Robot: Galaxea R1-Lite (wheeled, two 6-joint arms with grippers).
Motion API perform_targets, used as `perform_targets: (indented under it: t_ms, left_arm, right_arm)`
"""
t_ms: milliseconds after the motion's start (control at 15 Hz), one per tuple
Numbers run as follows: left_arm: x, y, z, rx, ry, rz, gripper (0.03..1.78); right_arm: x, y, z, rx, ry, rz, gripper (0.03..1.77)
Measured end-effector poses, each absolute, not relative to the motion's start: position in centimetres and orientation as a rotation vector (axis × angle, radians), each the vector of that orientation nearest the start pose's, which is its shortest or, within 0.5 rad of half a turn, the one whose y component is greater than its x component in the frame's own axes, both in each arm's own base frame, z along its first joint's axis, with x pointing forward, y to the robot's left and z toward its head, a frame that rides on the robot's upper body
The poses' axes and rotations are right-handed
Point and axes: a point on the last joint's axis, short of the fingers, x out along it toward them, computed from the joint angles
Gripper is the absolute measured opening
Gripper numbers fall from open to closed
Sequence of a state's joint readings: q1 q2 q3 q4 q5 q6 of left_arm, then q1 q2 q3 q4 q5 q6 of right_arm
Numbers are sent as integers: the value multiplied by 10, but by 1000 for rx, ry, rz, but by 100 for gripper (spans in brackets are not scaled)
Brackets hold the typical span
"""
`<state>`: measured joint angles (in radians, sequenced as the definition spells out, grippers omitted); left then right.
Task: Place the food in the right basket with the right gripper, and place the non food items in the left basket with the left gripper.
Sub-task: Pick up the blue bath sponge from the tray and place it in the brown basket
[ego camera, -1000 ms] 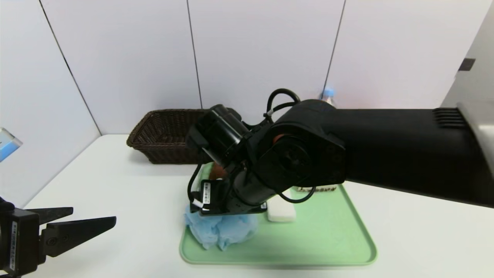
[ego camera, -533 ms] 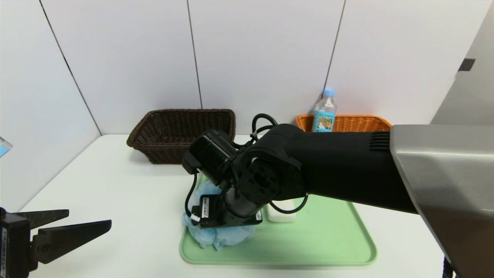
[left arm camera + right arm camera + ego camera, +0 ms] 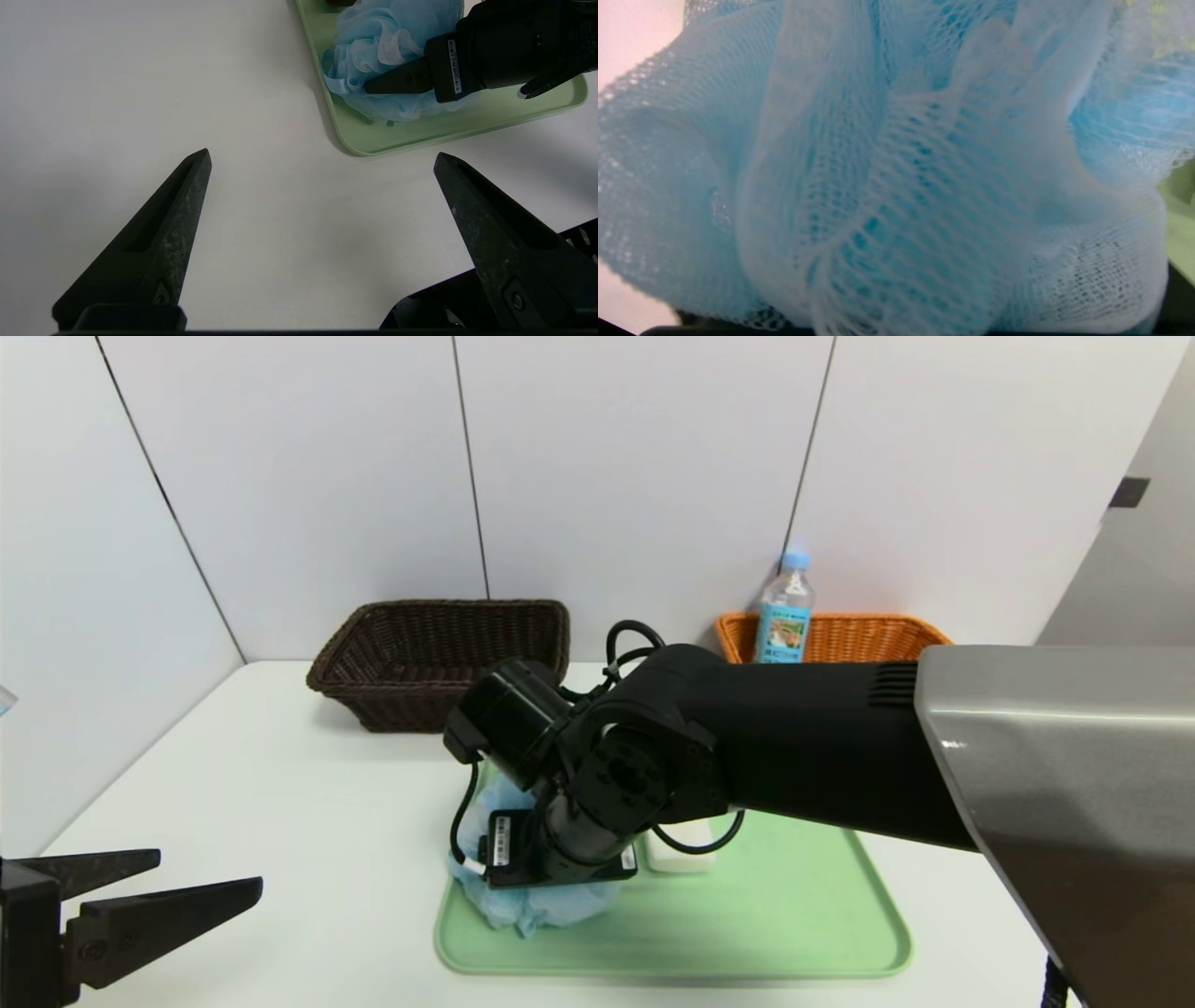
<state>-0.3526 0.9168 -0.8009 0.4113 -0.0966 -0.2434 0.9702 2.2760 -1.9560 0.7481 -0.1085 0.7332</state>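
Observation:
The light-blue mesh pouf (image 3: 521, 909) lies at the near left corner of the green tray (image 3: 794, 915). My right gripper (image 3: 546, 882) is pushed down into it, and mesh (image 3: 896, 168) fills the right wrist view. From the left wrist view the right gripper (image 3: 387, 84) is sunk in the pouf (image 3: 369, 46). A white soap bar (image 3: 684, 855) peeks out beside the right arm. The water bottle (image 3: 786, 611) stands in the orange right basket (image 3: 859, 635). The dark left basket (image 3: 429, 653) is at the back. The cake slice and towel are hidden. My left gripper (image 3: 210, 875) (image 3: 322, 156) hangs open over bare table.
My right arm (image 3: 840, 737) reaches across the tray and hides its back half. White wall panels stand right behind both baskets. The white table (image 3: 280, 803) spreads out left of the tray, between it and my left gripper.
My right arm has come down and pressed its gripper into the pouf. That uncovered the orange basket and the bottle. My left gripper stayed at about the same height.

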Motion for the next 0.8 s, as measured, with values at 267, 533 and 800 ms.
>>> perform_targets:
  t_ms: [267,533,800]
  left_arm:
    - [82,-33,241,-165,578,-373,169]
    - [81,-32,239,-165,584,-373,169]
    - [81,-32,238,-163,583,-374,169]
  right_arm:
    - [246,355,157,77,1141,381,93]
    - [239,350,170,109,1151,375,49]
    - [227,337,201,141,1132,410,45]
